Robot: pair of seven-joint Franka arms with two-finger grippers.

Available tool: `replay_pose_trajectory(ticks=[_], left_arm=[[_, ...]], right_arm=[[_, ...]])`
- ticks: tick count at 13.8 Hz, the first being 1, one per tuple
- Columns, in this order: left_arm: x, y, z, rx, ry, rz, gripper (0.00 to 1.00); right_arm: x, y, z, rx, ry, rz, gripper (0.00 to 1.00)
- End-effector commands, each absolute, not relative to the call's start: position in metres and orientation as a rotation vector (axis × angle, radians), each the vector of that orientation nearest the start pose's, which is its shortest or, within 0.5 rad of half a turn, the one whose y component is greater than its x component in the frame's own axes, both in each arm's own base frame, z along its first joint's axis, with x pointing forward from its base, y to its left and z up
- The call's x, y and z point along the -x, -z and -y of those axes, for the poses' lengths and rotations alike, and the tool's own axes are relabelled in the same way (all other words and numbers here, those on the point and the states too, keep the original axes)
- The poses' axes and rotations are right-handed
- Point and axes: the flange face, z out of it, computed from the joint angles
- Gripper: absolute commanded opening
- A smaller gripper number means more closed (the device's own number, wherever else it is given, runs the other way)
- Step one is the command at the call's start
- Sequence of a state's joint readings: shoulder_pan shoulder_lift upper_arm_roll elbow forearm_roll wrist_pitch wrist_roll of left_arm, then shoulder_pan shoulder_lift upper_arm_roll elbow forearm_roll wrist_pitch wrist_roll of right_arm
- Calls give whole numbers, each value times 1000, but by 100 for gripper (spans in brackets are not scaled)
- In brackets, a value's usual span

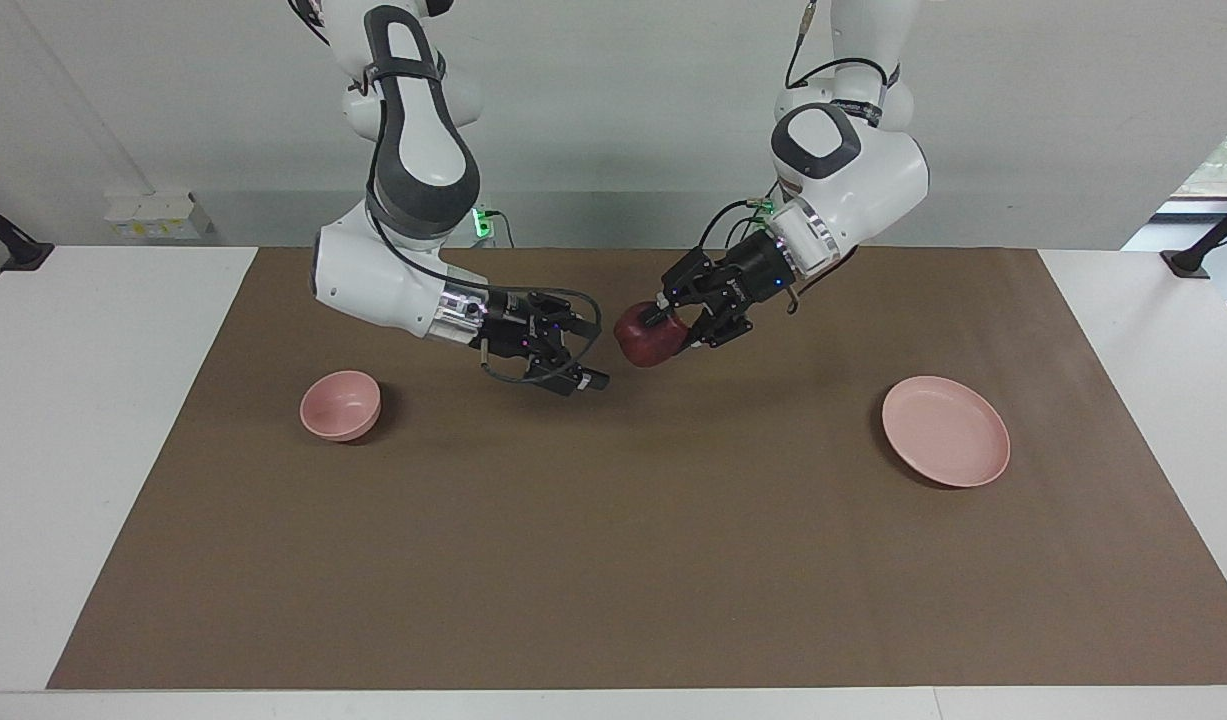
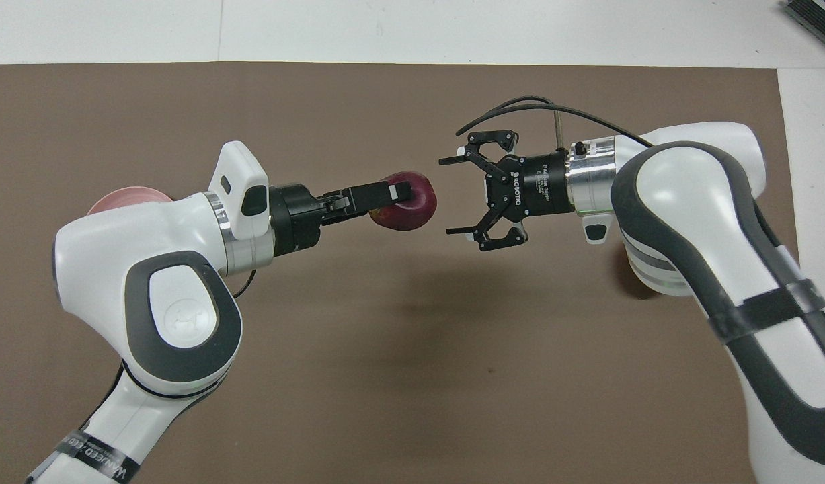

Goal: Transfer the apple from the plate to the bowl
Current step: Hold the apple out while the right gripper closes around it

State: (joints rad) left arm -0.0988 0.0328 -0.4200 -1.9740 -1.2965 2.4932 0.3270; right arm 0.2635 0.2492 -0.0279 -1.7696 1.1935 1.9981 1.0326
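The apple [image 1: 651,335] is off the plate [image 1: 945,431] and up in the air over the middle of the brown mat [image 1: 613,560], clamped between the fingers of the left gripper [image 1: 673,330], which reaches in from the left arm's end of the table. The plate lies bare near that same end of the mat. The bowl [image 1: 341,405] sits near the right arm's end of the mat, nothing in it.

The right gripper [image 2: 467,195] hangs over the mat's middle too, facing the apple with its jaws spread wide and holding nothing; a small gap separates its fingertips from the fruit. By the look of it, this is a hand-over in mid-air: the lift from the plate is done, while the pass to the right gripper, the carry toward the bowl and the release into it all remain.

Little else is about: the mat covers most of the white table [image 1: 103,450], and no loose objects lie between the grippers and the bowl. The one hazard I would guess at is the apple slipping during the exchange, since it is round and smooth
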Motion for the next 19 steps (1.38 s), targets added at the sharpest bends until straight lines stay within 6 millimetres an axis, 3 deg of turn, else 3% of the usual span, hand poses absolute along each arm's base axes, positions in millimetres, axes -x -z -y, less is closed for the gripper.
replay_pose_trajectory(ticks=[1, 5, 7, 12, 14, 18, 19], left_arm=[[-530, -509, 300, -2069, -353, -103, 0], [-531, -513, 307, -2083, -370, -99, 0], [-534, -513, 307, -2087, -366, -112, 0], [-532, -514, 311, -2090, -399, -128, 0], [-529, -514, 315, -2091, -398, -124, 0], [-529, -514, 316, -2087, -382, -146, 0], [-529, -514, 315, -2087, -383, -147, 3]], right_arm=[[-615, -463, -210, 1641, -811, -1362, 100], [-616, -470, -214, 1620, -817, -1355, 100], [-609, -469, -228, 1637, -832, -1346, 100], [-608, -472, -228, 1637, -838, -1341, 100], [-605, -472, -240, 1646, -840, -1333, 100], [-603, -473, -242, 1649, -837, -1329, 100], [-604, -472, -243, 1649, -838, -1330, 85]])
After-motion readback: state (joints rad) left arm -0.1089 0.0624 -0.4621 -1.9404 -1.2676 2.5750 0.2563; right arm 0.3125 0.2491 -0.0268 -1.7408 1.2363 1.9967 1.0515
